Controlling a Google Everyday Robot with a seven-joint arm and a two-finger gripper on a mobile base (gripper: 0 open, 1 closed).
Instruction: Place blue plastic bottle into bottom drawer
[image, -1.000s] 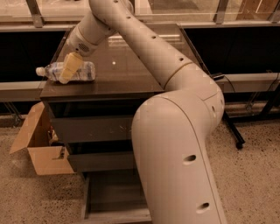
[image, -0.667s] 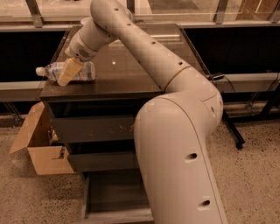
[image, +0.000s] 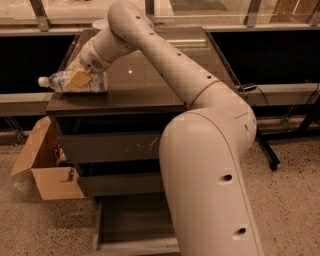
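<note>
The blue plastic bottle (image: 95, 83) lies on its side on the cabinet top near the left front corner, with its white cap (image: 43, 81) pointing left past the edge. My gripper (image: 79, 79) reaches in from the right and sits right over the middle of the bottle, hiding part of the label. The bottom drawer (image: 131, 220) is pulled out at floor level under the cabinet. Its dark inside shows and my arm's big lower segment (image: 210, 190) covers its right part.
The scratched top drawer front (image: 112, 146) and the plain middle drawer (image: 117, 184) are closed. An open cardboard box (image: 45, 172) stands on the floor left of the cabinet. A white bowl (image: 100, 23) sits at the cabinet's back edge. A glass railing runs behind.
My gripper has shifted slightly left and down onto the bottle. The bottle still lies in the same spot on the cabinet top.
</note>
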